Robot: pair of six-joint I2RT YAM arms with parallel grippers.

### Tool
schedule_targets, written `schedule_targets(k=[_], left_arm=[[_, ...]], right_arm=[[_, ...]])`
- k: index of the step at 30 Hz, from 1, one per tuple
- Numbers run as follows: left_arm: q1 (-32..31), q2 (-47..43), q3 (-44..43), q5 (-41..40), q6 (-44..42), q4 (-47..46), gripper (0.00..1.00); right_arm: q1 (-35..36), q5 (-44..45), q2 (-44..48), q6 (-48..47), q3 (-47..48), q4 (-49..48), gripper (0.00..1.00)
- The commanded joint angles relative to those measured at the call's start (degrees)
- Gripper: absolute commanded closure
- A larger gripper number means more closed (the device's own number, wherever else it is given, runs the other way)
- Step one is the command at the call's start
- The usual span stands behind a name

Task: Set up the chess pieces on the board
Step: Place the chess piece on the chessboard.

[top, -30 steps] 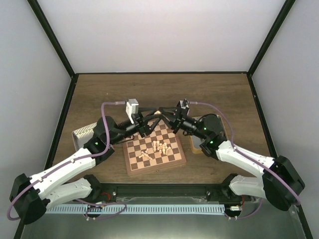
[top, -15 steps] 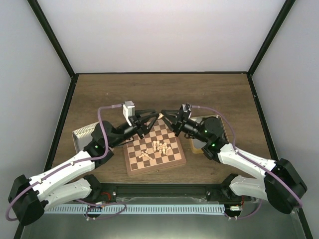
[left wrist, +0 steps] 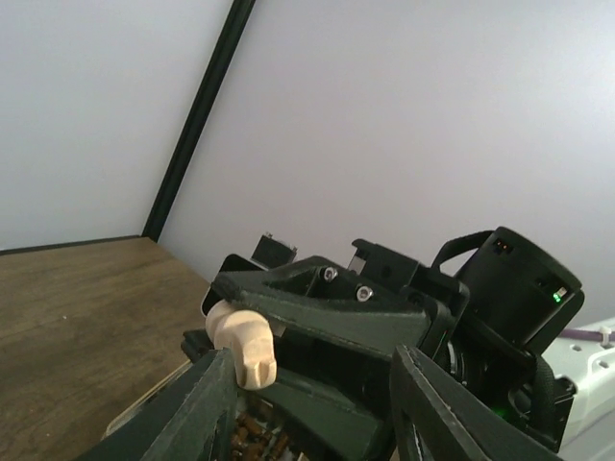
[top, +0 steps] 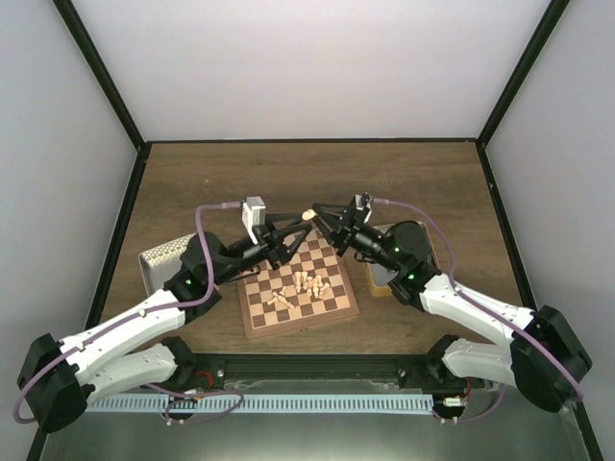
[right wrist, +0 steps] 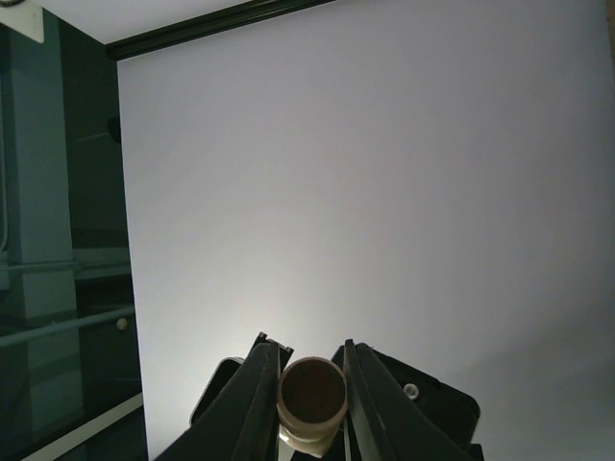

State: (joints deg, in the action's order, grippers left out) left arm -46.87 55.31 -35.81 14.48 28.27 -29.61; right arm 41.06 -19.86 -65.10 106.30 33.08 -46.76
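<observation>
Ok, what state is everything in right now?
Right end effector: shut on cream piece, held in the air.
Left end effector: open, beside that piece.
Board: lying flat, not set up.
Pieces on board: clustered mid-board, some upright, some lying.

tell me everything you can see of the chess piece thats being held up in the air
The chess piece is pale cream turned wood, with a rounded knob at one end and a round base whose underside looks dark brown. The right gripper's fingers clamp it from both sides, so it hangs tilted well off upright, above the far edge of the board. One of the left gripper's open fingers sits right beside it; whether they touch is unclear.
</observation>
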Motion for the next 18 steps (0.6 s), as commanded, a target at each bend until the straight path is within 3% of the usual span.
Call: schedule_targets(k=[1,18], left_arm=[[-0.2,1.1,0.5,1.5,0.3,-2.6,0.57],[-0.2,3.8,0.5,-2.8,-1.7,-7.0,0.89]], right_arm=[[0.0,-0.2,-1.1,-0.9,3.7,-1.9,0.87],[1.4,-1.3,-1.9,-1.3,2.7,-1.6,0.89]])
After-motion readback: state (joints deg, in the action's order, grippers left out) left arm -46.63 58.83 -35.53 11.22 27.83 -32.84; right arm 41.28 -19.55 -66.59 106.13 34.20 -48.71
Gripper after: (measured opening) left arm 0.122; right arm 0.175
